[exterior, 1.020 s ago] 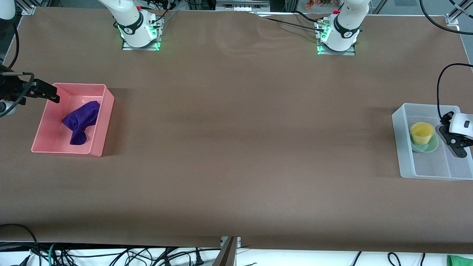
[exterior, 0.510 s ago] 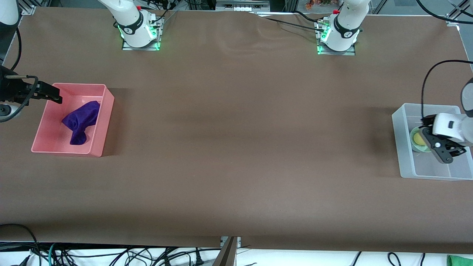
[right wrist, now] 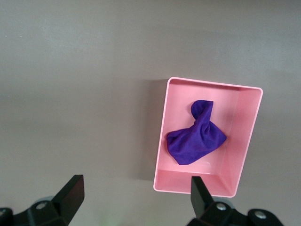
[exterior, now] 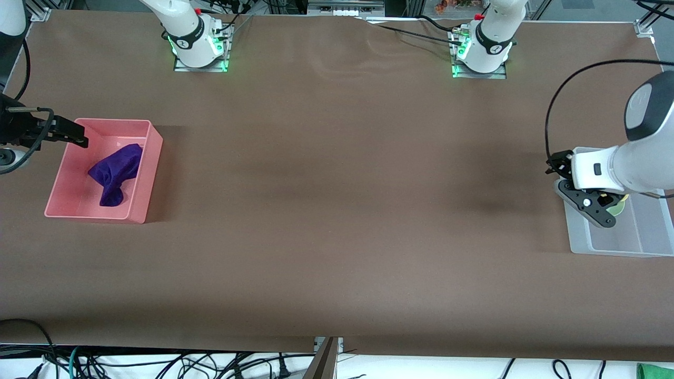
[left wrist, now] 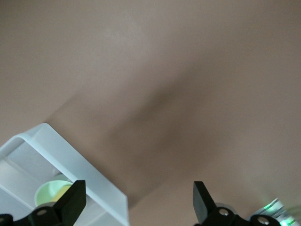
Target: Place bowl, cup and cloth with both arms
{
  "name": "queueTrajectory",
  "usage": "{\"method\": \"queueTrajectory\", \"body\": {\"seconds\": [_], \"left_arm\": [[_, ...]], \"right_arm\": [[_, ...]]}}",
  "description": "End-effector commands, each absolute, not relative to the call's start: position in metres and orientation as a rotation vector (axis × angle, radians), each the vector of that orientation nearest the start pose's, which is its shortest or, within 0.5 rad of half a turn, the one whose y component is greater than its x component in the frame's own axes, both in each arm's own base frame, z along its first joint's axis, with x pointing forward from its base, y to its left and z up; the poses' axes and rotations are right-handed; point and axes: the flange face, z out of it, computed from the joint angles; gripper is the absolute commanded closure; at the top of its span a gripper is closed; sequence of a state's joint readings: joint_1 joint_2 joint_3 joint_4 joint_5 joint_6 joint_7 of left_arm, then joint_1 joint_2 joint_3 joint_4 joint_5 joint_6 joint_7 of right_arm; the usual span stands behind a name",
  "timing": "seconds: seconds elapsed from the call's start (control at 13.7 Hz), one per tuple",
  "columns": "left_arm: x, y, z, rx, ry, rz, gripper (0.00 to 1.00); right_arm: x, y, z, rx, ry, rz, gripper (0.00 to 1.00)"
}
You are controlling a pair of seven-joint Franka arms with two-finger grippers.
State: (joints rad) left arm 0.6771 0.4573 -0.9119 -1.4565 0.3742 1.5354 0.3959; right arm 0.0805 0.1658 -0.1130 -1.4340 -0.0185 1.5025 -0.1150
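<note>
- The left tool is hanging over the clear bin at the left arm's end of the table, above the bin's wall that faces the table's middle; its fingers are standing spread wide with nothing between them.
- The bowl is sitting inside the clear bin, just under this tool; the left wrist view is showing its pale green rim beside one fingertip, and the front view is showing only a sliver of green and yellow past the tool.
- The cup is mostly hidden by the left tool, so its exact pose cannot be told.
- The right tool is waiting at the edge of the pink bin at the right arm's end of the table, fingers parted and empty.
- The cloth is lying crumpled in the pink bin, below and apart from the right tool.
</note>
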Motion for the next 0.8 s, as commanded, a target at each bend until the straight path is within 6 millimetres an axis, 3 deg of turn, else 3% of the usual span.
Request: {"method": "queueTrajectory", "body": {"seconds": [0.0, 0.07, 0.22, 0.36, 0.51, 0.73], "left_arm": [[0.620, -0.042, 0.536, -3.014, 0.681, 0.247, 0.00], [0.614, -0.063, 0.544, -2.999, 0.676, 0.233, 0.00], [0.605, -0.076, 0.561, -3.046, 0.595, 0.195, 0.00], [0.605, -0.061, 0.559, -3.125, 0.478, 0.183, 0.00], [0.606, -0.059, 0.560, -3.110, 0.434, 0.146, 0.00], [0.583, -0.055, 0.556, -3.096, 0.378, 0.063, 0.00]], "right_arm": [[0.596, -0.015, 0.592, -3.156, -0.109, 0.161, 0.00], [0.596, -0.015, 0.592, -3.156, -0.107, 0.161, 0.00], [0.596, -0.015, 0.592, -3.156, -0.109, 0.161, 0.00], [0.596, -0.015, 0.592, -3.156, -0.107, 0.161, 0.00], [0.596, -0.015, 0.592, -3.156, -0.109, 0.161, 0.00], [0.596, -0.015, 0.592, -3.156, -0.107, 0.161, 0.00]]}}
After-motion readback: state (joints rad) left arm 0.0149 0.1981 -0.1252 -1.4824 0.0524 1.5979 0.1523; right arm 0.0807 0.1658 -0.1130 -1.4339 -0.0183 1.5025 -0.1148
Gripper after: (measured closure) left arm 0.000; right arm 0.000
